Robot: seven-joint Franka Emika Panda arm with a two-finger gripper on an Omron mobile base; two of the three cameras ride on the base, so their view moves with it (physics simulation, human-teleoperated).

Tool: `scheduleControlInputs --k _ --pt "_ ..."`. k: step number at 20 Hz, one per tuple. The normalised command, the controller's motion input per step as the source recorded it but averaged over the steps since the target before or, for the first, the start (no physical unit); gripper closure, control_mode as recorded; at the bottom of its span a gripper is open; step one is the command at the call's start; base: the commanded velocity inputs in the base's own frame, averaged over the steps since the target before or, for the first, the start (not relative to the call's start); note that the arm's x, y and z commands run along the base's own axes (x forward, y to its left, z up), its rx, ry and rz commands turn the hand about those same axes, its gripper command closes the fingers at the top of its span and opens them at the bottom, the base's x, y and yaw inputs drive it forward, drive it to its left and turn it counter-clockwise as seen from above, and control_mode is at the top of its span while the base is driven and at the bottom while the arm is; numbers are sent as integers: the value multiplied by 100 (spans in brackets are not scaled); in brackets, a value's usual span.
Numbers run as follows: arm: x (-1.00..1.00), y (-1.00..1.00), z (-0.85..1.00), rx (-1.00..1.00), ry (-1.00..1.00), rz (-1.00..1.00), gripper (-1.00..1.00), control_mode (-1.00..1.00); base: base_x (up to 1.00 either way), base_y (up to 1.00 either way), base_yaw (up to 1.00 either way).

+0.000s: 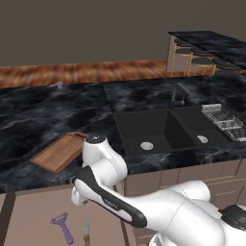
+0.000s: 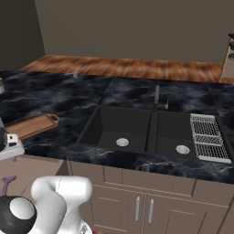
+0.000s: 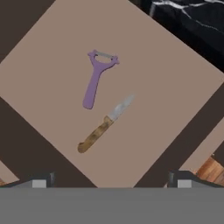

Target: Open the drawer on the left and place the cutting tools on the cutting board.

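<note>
The wide taupe-brown drawer stands pulled open, and on its flat bottom lie the small purple Y-shaped peeler and, just beside it, the small knife with a brown wooden handle and short silver blade. The claw hangs above them, spread fully wide and empty. The pick-up step seems in hand: next, descend over one tool, close, and carry it to the rectangular brown wooden cutting board on the black marble table.

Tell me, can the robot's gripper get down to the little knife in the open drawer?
Probably yes. The gripper is open above the drawer, the knife lies flat below, nothing covers it, and the purple peeler lies apart from it.
</note>
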Motion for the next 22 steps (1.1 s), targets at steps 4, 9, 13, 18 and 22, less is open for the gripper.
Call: scheduleControlInputs --k 4,9,13,18,22 --pt "0 5 -31 0 0 -2 -100 -100 0 0 0" --pt "0 16 -28 1 0 -8 -100 -100 0 0 0" --pt "0 11 -36 1 0 -9 -100 -100 0 0 0" --pt "0 12 -34 2 0 -11 -100 -100 0 0 0" --pt "0 11 -36 4 0 -12 -100 -100 0 0 0"
